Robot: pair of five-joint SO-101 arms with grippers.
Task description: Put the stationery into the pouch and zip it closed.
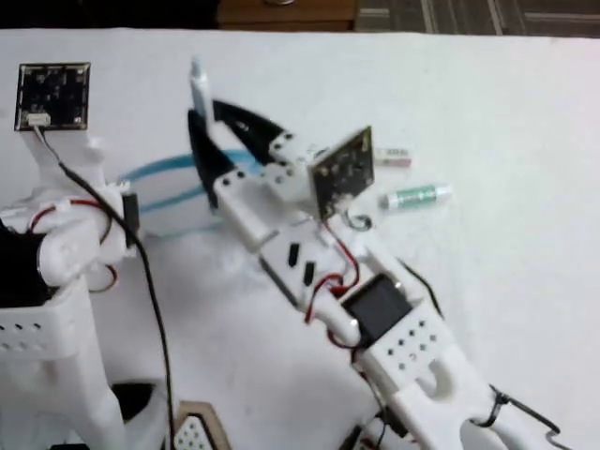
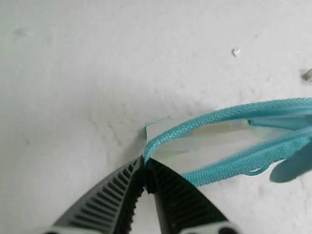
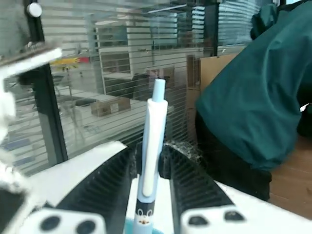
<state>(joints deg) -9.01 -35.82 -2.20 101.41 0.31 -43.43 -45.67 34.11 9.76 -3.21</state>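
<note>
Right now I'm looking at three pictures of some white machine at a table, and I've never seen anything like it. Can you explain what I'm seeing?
These are two small white robot arms side by side at a white table. Each ends in a two-fingered gripper. One picture looks down from a fixed camera above. The other two come from a camera on each arm's wrist.

The left gripper is shut on one end of a clear pouch with a teal zipper, which lies on the table with the zipper open. The right gripper holds a pale blue and white pen upright near the pouch.

Farther along the table lie a green and white tube-shaped item and a small white item with a pink end. I can't tell exactly what those are.
</note>
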